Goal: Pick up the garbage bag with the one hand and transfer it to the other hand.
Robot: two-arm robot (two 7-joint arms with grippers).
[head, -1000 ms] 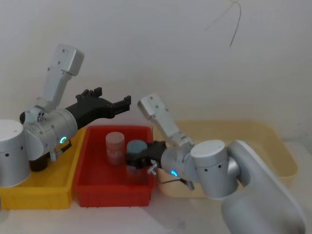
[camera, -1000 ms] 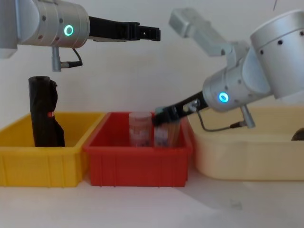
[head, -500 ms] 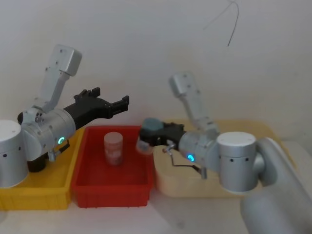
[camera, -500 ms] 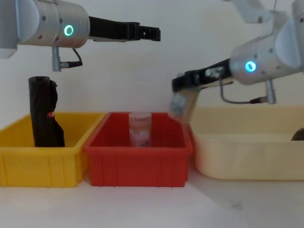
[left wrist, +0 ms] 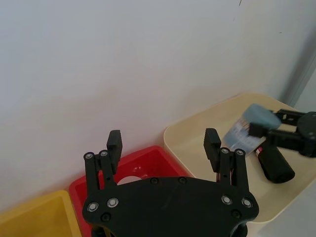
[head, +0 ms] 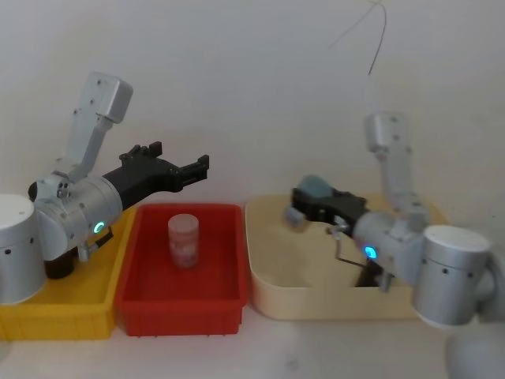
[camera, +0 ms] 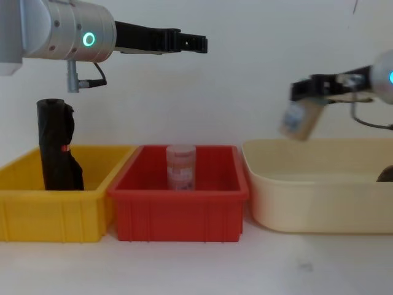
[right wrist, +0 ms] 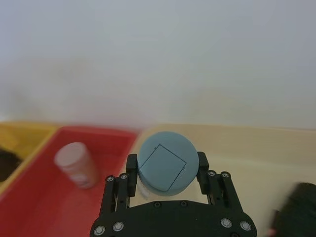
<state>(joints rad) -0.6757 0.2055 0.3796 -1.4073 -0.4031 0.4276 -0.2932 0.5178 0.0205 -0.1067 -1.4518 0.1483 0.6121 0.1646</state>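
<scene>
Garbage bag (camera: pixel 56 144): black plastic roll, tall and narrow, standing upright near the middle of the yellow bin (camera: pixel 37 215). Top rim slightly flared; a bulge of loose plastic down its right side; a small red mark partway up. Nothing touches it.

Yellow bin: leftmost of three bins on the desk (camera: pixel 196 267), touching the red bin (camera: pixel 178 218).

Red bin: middle position. Holds one clear jar (camera: pixel 181 166) with a pale pink label, standing upright near its centre.

Cream tub (camera: pixel 319 196): rightmost, larger, rounded corners. A dark object (left wrist: pixel 276 165) lies inside it toward the right.

Left gripper (camera: pixel 199 43): black, on the silver arm with the green ring, held level, high above the yellow and red bins. Fingers (left wrist: pixel 114 143) spread apart, holding nothing.

Right gripper (head: pixel 296 204): black, on the silver arm with the blue ring, raised above the left part of the cream tub. Fingers closed on a blue-lidded jar (right wrist: pixel 166 169), which hangs tilted beneath them, clear of the tub.
</scene>
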